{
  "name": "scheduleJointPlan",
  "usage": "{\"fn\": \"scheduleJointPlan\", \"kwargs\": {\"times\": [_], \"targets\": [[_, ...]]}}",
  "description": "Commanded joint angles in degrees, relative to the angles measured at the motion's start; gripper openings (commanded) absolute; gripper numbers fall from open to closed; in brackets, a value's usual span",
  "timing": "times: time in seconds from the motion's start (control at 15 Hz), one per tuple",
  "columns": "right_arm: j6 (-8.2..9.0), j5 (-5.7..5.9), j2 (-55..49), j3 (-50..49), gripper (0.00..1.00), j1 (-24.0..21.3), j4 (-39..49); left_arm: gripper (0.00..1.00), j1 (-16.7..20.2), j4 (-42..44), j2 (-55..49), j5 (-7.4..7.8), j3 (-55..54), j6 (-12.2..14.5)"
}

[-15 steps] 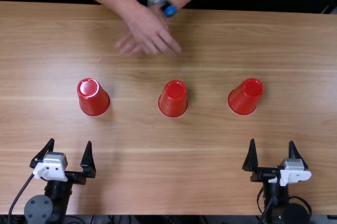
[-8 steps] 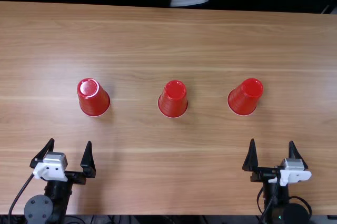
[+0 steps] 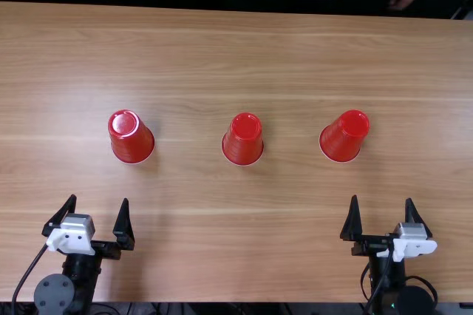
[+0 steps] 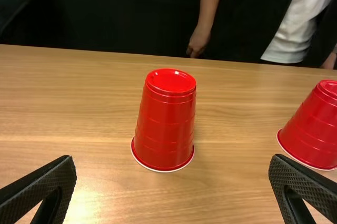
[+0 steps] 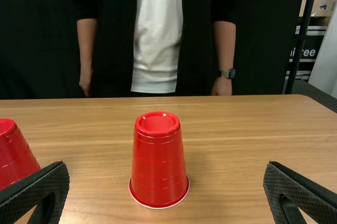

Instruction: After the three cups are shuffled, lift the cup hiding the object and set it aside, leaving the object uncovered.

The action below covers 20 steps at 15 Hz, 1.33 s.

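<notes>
1. Three red cups stand upside down in a row across the middle of the worktop. The left cup, middle cup and right cup are well apart from one another.
2. The object is presumably under one of them. Every rim sits flat on the wood, so nothing here tells you which.
3. Your left gripper sits at the near edge, facing the left cup, with its fingers spread wide and nothing between them. Your right gripper sits the same way, facing the right cup, also spread and holding nothing.
4. Expect the cups to be light, thin plastic with walls that give under pressure, so close gently or you will likely crush one.
5. The sides are glossy and narrow toward the upturned base, so a hold near the top may slip off. Take the wall around its ribbed middle, where the cup is wider and probably stiffer.
6. Lift straight up, because a tilted rim could drag or knock whatever sits inside.
7. The worktop is smooth, level, pale wood, and a nudged cup will probably slide rather than tip. There is open wood on all sides for setting a cup aside.
8. Beyond the far edge the room is dark.
</notes>
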Motion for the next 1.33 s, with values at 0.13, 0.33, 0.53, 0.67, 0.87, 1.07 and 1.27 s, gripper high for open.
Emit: {"fn": "scheduleJointPlan", "kwargs": {"times": [0.13,0.33,0.53,0.67,0.87,1.07,1.27], "targets": [[-0.6,-0.21,-0.4,6.64,1.0,-0.83,-1.35,1.0,-0.1,-4.99,0.34,0.75,9.49,0.53],[-0.6,-0.1,3.2,14.72,1.0,-0.83,-2.83,1.0,0.16,-10.37,9.66,-0.09,20.83,0.43],[-2.71,0.11,10.23,22.81,1.0,-0.83,-7.05,1.0,0.42,-16.38,18.27,-0.3,32.17,0.43],[-3.98,0.21,16.38,29.58,1.0,-0.83,-12.43,1.0,1.04,-23.87,24.16,-0.41,40.61,0.43],[-3.98,0.11,26.75,39.86,1.0,-0.74,-22.45,1.0,1.04,-36.1,31.81,-0.41,51.15,0.43],[-3.98,0.11,34.31,48.39,1.0,-0.74,-31.73,1.0,1.04,-45.59,40.6,-0.72,62.05,0.43],[-3.98,0.11,40.73,56.82,1.0,-0.74,-40.8,1.0,1.04,-56.35,48.68,-0.72,72.69,0.43]]}}
